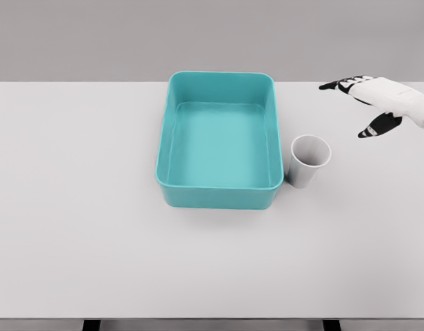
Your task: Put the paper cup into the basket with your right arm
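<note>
**Cup upright beside the basket, right hand not yet on it**

At the left of the frame the white counter (74, 207) lies bare; no left arm shows anywhere in the head view.

In the middle sits the teal basket (216, 195), a rectangular tub with rounded corners and upright walls, and nothing in it. Its long side runs away from the camera.

Just right of the basket's lower right corner stands the paper cup (308, 162), upright, mouth up, white outside and greyish within. It is so close to the basket wall that I cannot tell whether the two touch.

At the upper right of the frame the right hand (377, 100) comes in from the right edge, well above and to the right of the cup and apart from it. Its fingers (336, 85) are spread and point left, the thumb hanging below; they hold nothing.

The cup is likely very light and thin-walled, so a hard squeeze would probably dent it, and a glancing touch could tip it or push it against the basket. The best hold looks to be around the middle of the wall, thumb on one side and fingers on the other, approached from the right, since the basket blocks the left. The grasp has not begun; the lift over the wall remains.
</note>
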Robot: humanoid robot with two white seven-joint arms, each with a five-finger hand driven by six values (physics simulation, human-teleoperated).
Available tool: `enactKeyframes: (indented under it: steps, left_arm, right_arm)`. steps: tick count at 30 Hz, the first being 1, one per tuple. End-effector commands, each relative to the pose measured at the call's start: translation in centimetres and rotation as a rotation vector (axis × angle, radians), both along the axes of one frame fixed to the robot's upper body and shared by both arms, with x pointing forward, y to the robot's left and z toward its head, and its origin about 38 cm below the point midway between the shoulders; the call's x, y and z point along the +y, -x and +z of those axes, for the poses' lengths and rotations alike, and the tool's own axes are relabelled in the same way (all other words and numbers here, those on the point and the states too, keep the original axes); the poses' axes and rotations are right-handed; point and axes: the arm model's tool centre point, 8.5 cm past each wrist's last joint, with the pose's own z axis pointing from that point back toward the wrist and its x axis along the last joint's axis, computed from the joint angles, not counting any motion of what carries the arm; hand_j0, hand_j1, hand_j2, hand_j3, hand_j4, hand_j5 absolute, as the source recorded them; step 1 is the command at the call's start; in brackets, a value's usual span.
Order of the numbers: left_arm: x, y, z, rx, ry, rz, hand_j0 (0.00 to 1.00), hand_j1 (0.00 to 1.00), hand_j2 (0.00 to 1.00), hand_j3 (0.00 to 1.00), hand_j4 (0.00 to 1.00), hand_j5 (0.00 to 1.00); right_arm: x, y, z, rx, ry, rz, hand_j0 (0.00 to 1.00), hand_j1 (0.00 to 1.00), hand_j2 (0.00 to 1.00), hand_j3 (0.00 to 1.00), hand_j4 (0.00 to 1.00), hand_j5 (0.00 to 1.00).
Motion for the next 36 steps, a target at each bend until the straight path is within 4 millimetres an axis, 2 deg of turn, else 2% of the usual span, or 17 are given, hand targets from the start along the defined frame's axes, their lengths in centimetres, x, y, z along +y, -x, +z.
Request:
enactKeyframes:
  steps: [1,4,6,7,8,9,10,11,12,14,15,17,19,22,25,27,36]
  left_arm:
    - [0.0,0.0,0.0,0.000,0.000,-0.001,1.00,1.00,1.00,1.00,1.00,1.00]
    - [0.0,0.0,0.0,0.000,0.000,0.000,1.00,1.00,1.00,1.00,1.00,1.00]
    - [0.0,0.0,0.0,0.000,0.000,0.000,1.00,1.00,1.00,1.00,1.00,1.00]
    - [0.0,0.0,0.0,0.000,0.000,0.000,1.00,1.00,1.00,1.00,1.00,1.00]
    - [0.0,0.0,0.0,0.000,0.000,0.000,1.00,1.00,1.00,1.00,1.00,1.00]
    - [0.0,0.0,0.0,0.000,0.000,0.000,1.00,1.00,1.00,1.00,1.00,1.00]
    - [0.0,0.0,0.0,0.000,0.000,0.000,1.00,1.00,1.00,1.00,1.00,1.00]
    - [0.0,0.0,0.0,0.000,0.000,0.000,1.00,1.00,1.00,1.00,1.00,1.00]
    - [0.0,0.0,0.0,0.000,0.000,-0.001,1.00,1.00,1.00,1.00,1.00,1.00]
    - [0.0,0.0,0.0,0.000,0.000,0.000,1.00,1.00,1.00,1.00,1.00,1.00]
    - [0.0,0.0,0.0,0.000,0.000,0.000,1.00,1.00,1.00,1.00,1.00,1.00]
    - [0.0,0.0,0.0,0.000,0.000,0.000,1.00,1.00,1.00,1.00,1.00,1.00]
    - [0.0,0.0,0.0,0.000,0.000,-0.001,1.00,1.00,1.00,1.00,1.00,1.00]
    - [0.0,0.0,0.0,0.000,0.000,0.000,1.00,1.00,1.00,1.00,1.00,1.00]
    - [0.0,0.0,0.0,0.000,0.000,0.000,1.00,1.00,1.00,1.00,1.00,1.00]
    - [0.0,0.0,0.0,0.000,0.000,0.000,1.00,1.00,1.00,1.00,1.00,1.00]
    - [0.0,0.0,0.0,0.000,0.000,0.000,1.00,1.00,1.00,1.00,1.00,1.00]
  right_arm:
    - [0.1,0.0,0.4,-0.006,-0.002,0.002,1.00,1.00,1.00,1.00,1.00,1.00]
    - [0.1,0.1,1.1,-0.033,-0.019,0.026,1.00,1.00,1.00,1.00,1.00,1.00]
    - [-2.2,0.9,1.3,-0.008,0.005,-0.013,1.00,1.00,1.00,1.00,1.00,1.00]
    - [-2.3,1.1,1.2,0.049,-0.115,-0.024,1.00,1.00,1.00,1.00,1.00,1.00]
    - [-2.0,1.8,0.2,0.221,-0.142,0.026,1.00,1.00,1.00,1.00,1.00,1.00]
    - [-3.1,1.3,0.6,0.264,-0.236,-0.001,1.00,1.00,1.00,1.00,1.00,1.00]
    - [-2.9,1.4,1.2,0.258,-0.271,0.015,1.00,1.00,1.00,1.00,1.00,1.00]
    - [-3.4,1.1,0.3,0.282,-0.307,-0.011,0.99,0.99,0.99,0.99,0.99,0.99]
    - [-4.8,0.6,-1.6,0.345,-0.461,-0.064,0.99,0.99,0.99,0.99,0.99,0.99]
    - [-5.1,-0.6,-5.4,0.365,-0.638,-0.067,1.00,1.00,1.00,1.00,1.00,1.00]
    - [-5.8,-0.9,-6.3,0.365,-0.697,-0.091,1.00,1.00,1.00,1.00,1.00,1.00]
    - [-6.2,-0.9,-5.9,0.354,-0.775,-0.090,1.00,1.00,1.00,1.00,1.00,1.00]
    - [-7.1,-0.7,-6.7,0.363,-0.772,-0.121,1.00,1.00,1.00,1.00,1.00,1.00]
    - [-6.5,0.3,-8.9,0.393,-0.735,-0.096,1.00,1.00,1.00,1.00,1.00,1.00]
    - [-5.9,0.6,-9.5,0.398,-0.724,-0.068,1.00,1.00,1.00,1.00,1.00,1.00]
    - [-4.6,0.5,-10.1,0.405,-0.731,-0.044,1.00,1.00,1.00,1.00,1.00,1.00]
    - [-2.4,0.8,-10.4,0.436,-0.722,0.015,1.00,1.00,1.00,1.00,1.00,1.00]
